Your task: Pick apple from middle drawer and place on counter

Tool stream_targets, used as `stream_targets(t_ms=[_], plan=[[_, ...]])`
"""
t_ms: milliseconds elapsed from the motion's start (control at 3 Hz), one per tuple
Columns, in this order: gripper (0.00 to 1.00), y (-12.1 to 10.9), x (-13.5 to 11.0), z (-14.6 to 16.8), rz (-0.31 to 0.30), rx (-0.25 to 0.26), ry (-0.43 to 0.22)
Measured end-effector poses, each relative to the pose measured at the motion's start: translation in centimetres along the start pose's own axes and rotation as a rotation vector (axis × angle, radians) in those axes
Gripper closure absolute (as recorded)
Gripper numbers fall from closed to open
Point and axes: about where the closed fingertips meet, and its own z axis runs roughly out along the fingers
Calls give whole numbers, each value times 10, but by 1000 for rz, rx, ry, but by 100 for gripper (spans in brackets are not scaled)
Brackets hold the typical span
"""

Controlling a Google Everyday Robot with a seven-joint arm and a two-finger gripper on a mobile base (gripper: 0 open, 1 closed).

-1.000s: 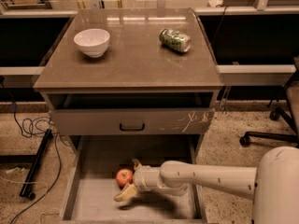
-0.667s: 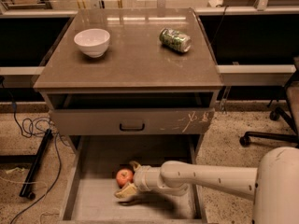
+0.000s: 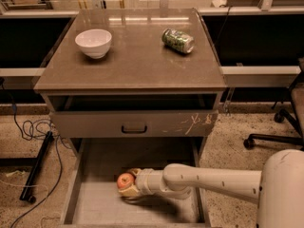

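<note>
The apple (image 3: 125, 180), small and red-orange, lies on the floor of the open middle drawer (image 3: 99, 208), left of its centre. My gripper (image 3: 130, 183) reaches in from the right on a white arm. Its pale fingers (image 3: 128, 194) sit above and below the apple and close against it, and the apple stays low in the drawer. The counter (image 3: 133, 61) is the grey-brown top slab of the cabinet, above the drawer.
A white bowl (image 3: 93, 42) stands at the counter's back left and a green drink can (image 3: 178, 40) lies at its back right. The drawer above is slightly open, its front (image 3: 134, 124) well back from the apple. Cables (image 3: 33, 141) lie left, and a chair base (image 3: 270, 139) stands right.
</note>
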Motion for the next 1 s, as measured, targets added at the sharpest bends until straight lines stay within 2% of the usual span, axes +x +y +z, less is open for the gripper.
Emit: stream_targets(t_ms=[333,667,1000], plan=[[87,0,0,0,0,0,0],[100,0,0,0,0,-1,1],[100,2,-7,-5,12,-27,-5]])
